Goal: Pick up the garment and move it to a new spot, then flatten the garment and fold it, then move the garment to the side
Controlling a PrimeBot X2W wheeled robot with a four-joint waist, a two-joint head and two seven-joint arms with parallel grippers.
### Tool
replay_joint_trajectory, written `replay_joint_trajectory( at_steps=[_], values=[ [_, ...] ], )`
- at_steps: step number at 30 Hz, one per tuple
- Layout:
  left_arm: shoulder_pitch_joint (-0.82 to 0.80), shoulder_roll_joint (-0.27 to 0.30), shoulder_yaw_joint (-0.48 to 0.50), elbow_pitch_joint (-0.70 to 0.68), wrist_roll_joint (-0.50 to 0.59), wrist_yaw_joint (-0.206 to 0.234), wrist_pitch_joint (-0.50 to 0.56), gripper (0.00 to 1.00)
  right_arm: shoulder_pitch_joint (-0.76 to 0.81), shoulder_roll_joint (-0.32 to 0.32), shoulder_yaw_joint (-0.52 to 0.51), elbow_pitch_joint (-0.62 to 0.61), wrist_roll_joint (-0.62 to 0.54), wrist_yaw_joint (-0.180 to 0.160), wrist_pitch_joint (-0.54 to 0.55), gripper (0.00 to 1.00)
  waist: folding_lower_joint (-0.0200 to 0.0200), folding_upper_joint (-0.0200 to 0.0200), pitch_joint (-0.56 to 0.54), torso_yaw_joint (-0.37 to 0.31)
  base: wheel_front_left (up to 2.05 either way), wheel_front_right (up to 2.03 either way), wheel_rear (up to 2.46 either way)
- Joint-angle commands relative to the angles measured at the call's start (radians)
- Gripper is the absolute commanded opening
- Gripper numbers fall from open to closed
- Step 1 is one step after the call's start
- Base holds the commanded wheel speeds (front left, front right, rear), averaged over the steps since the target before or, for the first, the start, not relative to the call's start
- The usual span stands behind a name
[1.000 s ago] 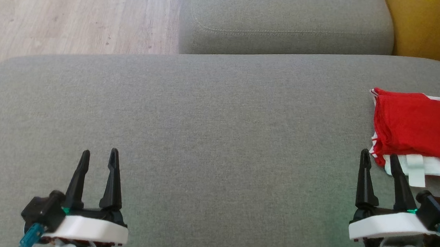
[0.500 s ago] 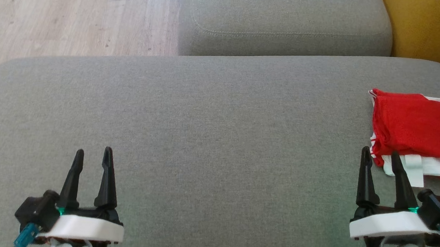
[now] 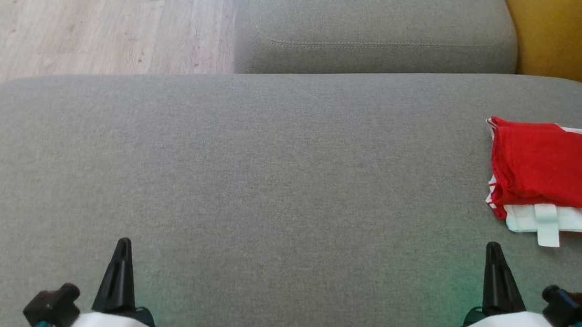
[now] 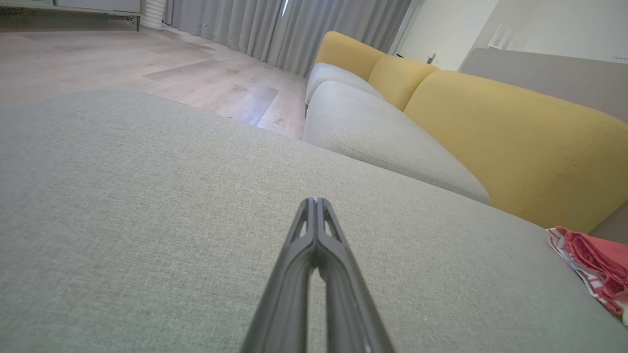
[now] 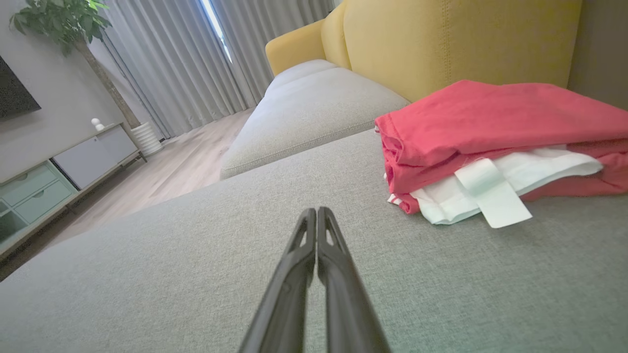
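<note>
garment point(image 3: 554, 170): on seat cushion point(image 3: 268, 182), far right | right gripper point(image 3: 494, 248): just before garment, apart | left gripper point(image 3: 123, 244): near left, well apart from garment | second cushion point(image 3: 376, 29): behind seat cushion | floor point(image 3: 73, 7): behind left | backrest point(image 3: 571, 35): behind right

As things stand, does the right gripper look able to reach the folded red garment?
Probably yes. The right gripper sits just short of the garment, with nothing but bare sofa cushion between them. Its jaws are shut, so it would need to open first.
</note>
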Motion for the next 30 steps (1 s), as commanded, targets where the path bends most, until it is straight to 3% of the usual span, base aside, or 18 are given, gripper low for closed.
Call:
replay_joint_trajectory(
  at_steps=[1,30],
  values=[
    [-0.044,0.000,0.011,-0.036,-0.028,0.000,0.005,0.00,-0.050,-0.001,-0.006,-0.037,0.032,0.000,0.011,0.00,0.0000,0.0000,0.001,0.000,0.00,0.00,0.00],
    [-0.066,0.001,0.053,-0.058,-0.301,0.000,0.086,0.00,-0.065,-0.002,-0.031,-0.064,0.331,0.000,0.091,0.00,0.0000,0.0000,0.008,0.002,0.00,0.00,0.00]
  ],
)
